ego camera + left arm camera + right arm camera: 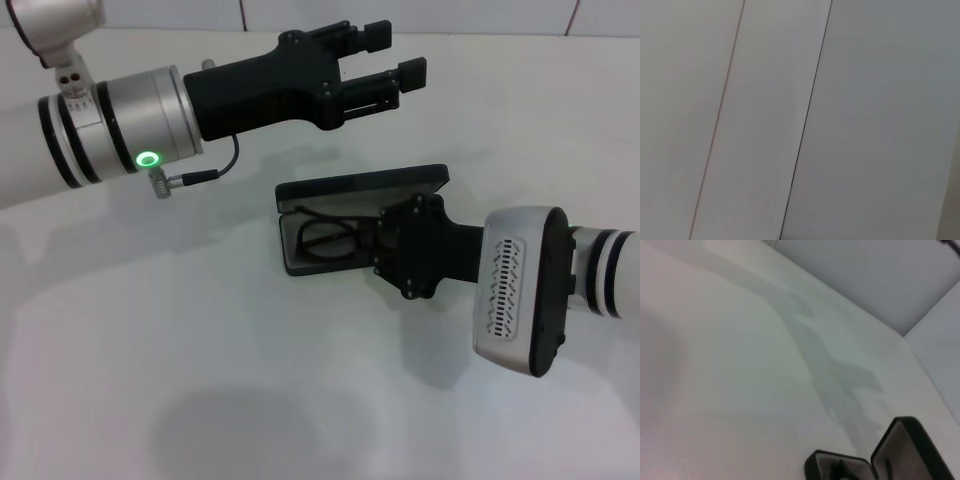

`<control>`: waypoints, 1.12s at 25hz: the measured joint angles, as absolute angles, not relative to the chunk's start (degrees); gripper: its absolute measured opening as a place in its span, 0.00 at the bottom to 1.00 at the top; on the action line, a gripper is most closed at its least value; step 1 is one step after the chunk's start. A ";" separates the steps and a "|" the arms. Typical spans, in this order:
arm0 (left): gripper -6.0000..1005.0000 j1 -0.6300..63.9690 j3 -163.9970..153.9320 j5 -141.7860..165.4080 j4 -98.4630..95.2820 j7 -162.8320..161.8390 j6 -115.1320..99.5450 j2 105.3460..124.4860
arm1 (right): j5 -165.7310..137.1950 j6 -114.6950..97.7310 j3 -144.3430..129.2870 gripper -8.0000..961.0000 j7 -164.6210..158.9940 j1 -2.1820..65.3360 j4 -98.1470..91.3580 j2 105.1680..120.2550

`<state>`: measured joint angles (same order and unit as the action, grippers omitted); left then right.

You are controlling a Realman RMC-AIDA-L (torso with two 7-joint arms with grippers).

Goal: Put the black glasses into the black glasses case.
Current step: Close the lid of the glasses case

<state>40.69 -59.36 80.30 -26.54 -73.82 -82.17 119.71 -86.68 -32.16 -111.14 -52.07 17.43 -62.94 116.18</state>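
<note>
The case lies open on the white table, its lid raised on the far side and its grey-lined tray facing up. The glasses are inside the tray, folded, with one oval lens and the thin frame showing on the side away from the right gripper. That gripper reaches in from the robot's right and sits low over the near end of the tray, its black body covering that end of the glasses — its fingers are hidden under the body, so I cannot tell whether the jaws are released or grasping the frame. The left gripper hangs above the table beyond the case, well apart from it and from the right gripper; its jaws are released, with a clear gap between the two black fingers and nothing in that gap. In the right wrist view only a corner of the case shows, the raised lid and the tray's edge — the rest is bare table and pale walls. The left wrist view shows only pale wall panels.
</note>
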 joint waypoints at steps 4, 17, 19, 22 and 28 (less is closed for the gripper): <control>0.71 40.01 -59.77 80.34 -26.54 -73.84 -82.18 119.71 | -86.65 -35.61 -109.69 0.28 -53.80 15.63 -64.80 115.87; 0.71 41.37 -64.60 83.71 -26.78 -76.68 -61.77 119.71 | -90.38 -97.10 -57.96 0.38 -61.08 17.66 -45.54 113.16; 0.71 41.55 -67.28 83.71 -27.00 -76.76 -58.02 119.70 | -90.79 -100.06 -53.43 0.39 -60.80 17.75 -42.20 112.20; 0.71 41.84 -71.17 84.34 -27.03 -77.11 -53.89 119.61 | -90.98 -100.67 -51.01 0.42 -60.41 16.95 -40.49 111.88; 0.71 42.55 -75.84 88.57 -27.02 -78.09 -49.95 119.93 | -91.79 -99.71 -50.67 0.58 -59.50 16.17 -40.30 112.23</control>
<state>42.55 -75.84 88.57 -27.02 -78.09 -49.95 119.93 -91.79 -99.71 -50.67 -59.50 16.17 -40.30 112.23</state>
